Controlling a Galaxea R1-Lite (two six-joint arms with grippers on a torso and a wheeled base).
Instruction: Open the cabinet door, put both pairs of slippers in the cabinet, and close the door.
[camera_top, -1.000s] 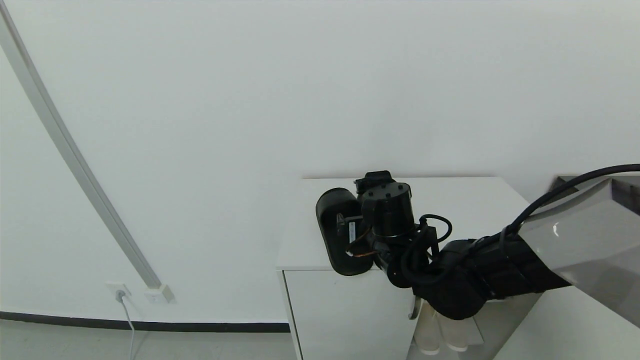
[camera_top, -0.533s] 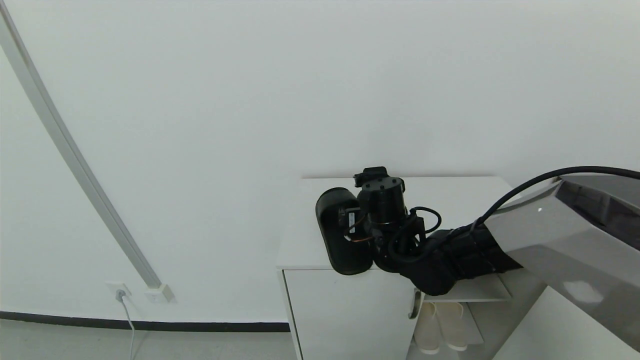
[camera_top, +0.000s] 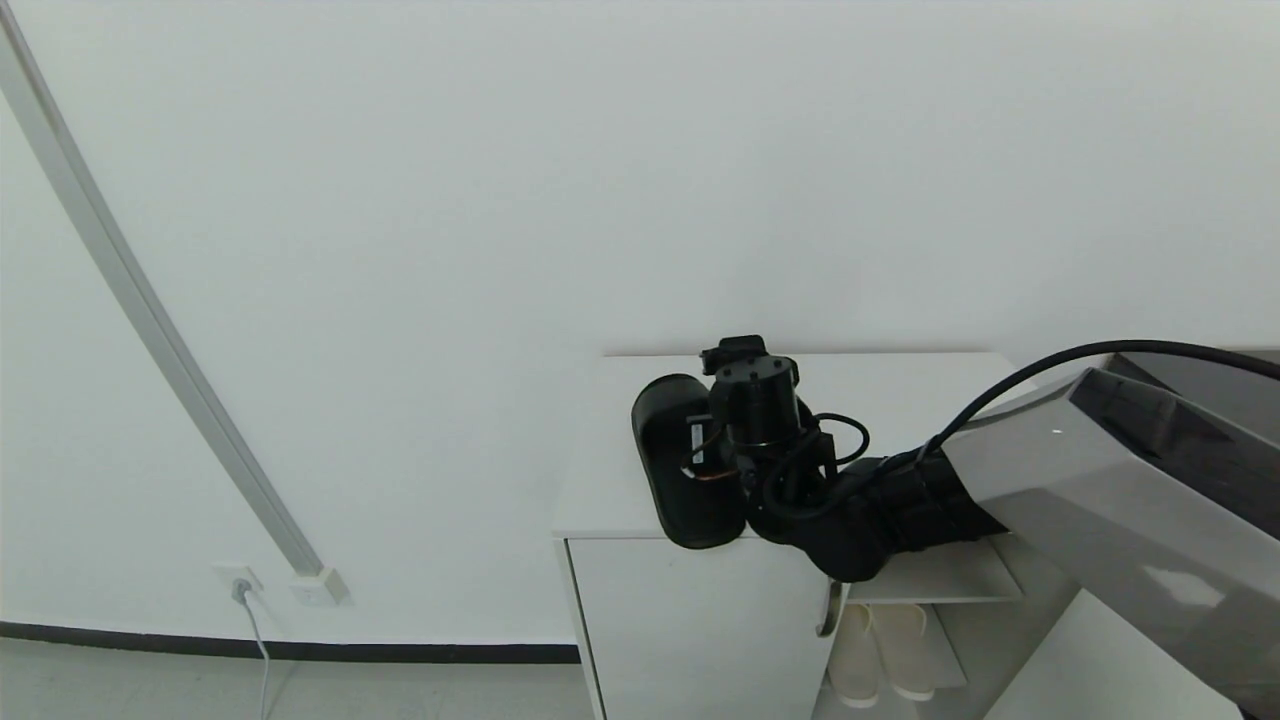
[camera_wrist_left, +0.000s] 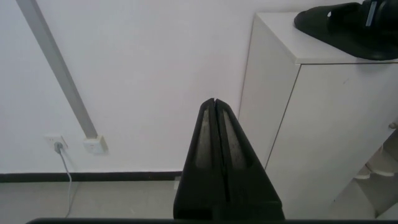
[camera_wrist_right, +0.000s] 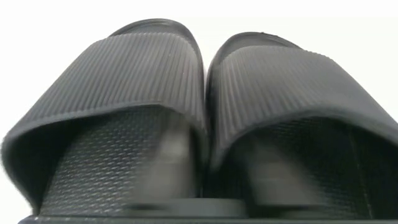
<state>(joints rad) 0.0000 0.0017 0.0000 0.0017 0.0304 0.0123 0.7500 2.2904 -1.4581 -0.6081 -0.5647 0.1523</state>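
A pair of black slippers (camera_top: 678, 468) lies on the left part of the white cabinet's top (camera_top: 600, 500), side by side with the openings toward my right arm. My right gripper (camera_top: 705, 455) is at those openings. Up close, the black slippers (camera_wrist_right: 155, 81) show one blurred finger (camera_wrist_right: 174, 158) inside each strap, with the inner walls between them; the right gripper (camera_wrist_right: 221, 180) is closing. A pair of white slippers (camera_top: 880, 655) stands on a low shelf inside the cabinet. My left gripper (camera_wrist_left: 214, 106) is shut on nothing, held up in front of the cabinet, to the left.
The cabinet's left door (camera_top: 700, 640) is closed, with its handle (camera_top: 828, 610) at the inner edge. The right door (camera_top: 1100, 660) stands swung open toward me. A wall socket with a cable (camera_top: 238, 585) and a slanted wall trunking (camera_top: 150, 320) are to the left.
My right arm has pushed forward and slightly up toward the black slippers, uncovering the white slippers on the shelf. The black slippers have stayed in place.
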